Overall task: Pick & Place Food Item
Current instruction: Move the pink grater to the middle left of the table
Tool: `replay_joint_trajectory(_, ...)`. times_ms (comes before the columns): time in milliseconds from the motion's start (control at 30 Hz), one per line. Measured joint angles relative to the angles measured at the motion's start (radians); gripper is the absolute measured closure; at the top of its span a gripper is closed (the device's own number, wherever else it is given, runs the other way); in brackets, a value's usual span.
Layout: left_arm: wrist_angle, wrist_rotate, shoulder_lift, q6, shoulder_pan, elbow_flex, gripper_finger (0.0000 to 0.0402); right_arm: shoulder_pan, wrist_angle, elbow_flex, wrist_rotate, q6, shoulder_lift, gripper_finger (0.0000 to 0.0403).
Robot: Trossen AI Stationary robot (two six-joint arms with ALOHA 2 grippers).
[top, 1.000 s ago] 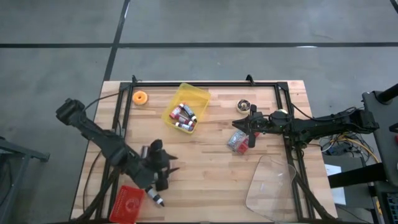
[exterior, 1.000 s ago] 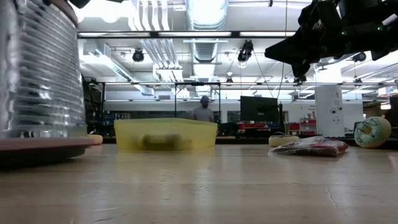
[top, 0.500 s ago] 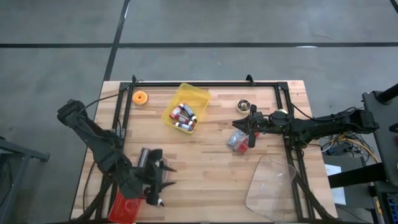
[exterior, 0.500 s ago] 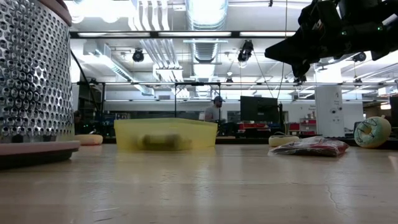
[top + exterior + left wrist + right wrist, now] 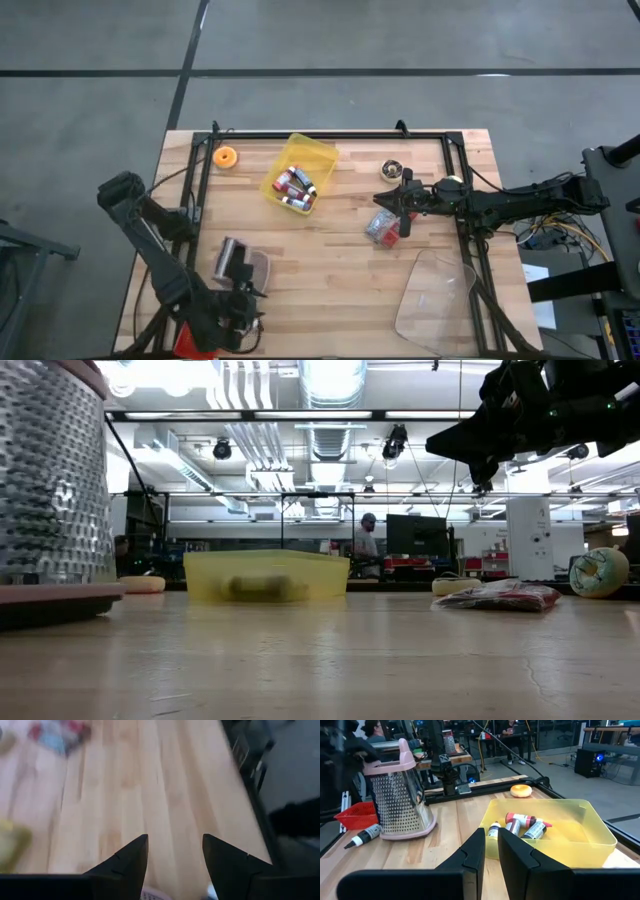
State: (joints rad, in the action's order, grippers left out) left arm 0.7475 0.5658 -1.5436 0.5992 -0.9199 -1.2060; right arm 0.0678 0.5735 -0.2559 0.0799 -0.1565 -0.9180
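My left gripper (image 5: 245,305) is open and empty near the table's near left corner, just on the near side of a metal grater (image 5: 240,265) that stands upright on its pink base; its own view (image 5: 175,840) shows bare wood between the fingers. My right gripper (image 5: 405,205) is shut and empty, and hovers above a red and silver snack bag (image 5: 380,228) that lies flat on the table (image 5: 500,597). An orange doughnut (image 5: 226,157) lies at the far left. A yellow bin (image 5: 298,175) holds several small bottles (image 5: 520,826).
A red basket (image 5: 355,815) and a white marker (image 5: 365,836) lie by the near left corner. A ring-shaped item (image 5: 391,171) and a small ball (image 5: 598,572) lie at the far right. A clear plastic lid (image 5: 435,290) lies near right. Bare wood lies mid-table.
My left gripper has drawn back from the grater toward the table's near edge, leaving the grater partly uncovered. In the low view the grater shows a different face in each frame, so it has turned about while staying upright. My right arm has kept still.
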Motion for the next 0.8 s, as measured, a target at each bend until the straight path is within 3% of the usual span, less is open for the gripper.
replay_joint_trajectory(200, 0.112, -0.087, -0.056, -0.012, -0.002, -0.009, 0.0209, 0.0, 0.0, 0.0, 0.0, 0.0, 0.0, 0.0355)
replay_joint_trajectory(433, 0.137, -0.087, -0.076, -0.09, -0.005, -0.007, 0.0209, 0.0, 0.0, 0.0, 0.0, 0.0, 0.0, 0.0355)
replay_joint_trajectory(800, 0.26, -0.001, -0.076, -0.068, 0.015, 0.002, 0.0209, 0.0, 0.0, 0.0, 0.0, 0.0, 0.0, 0.0355)
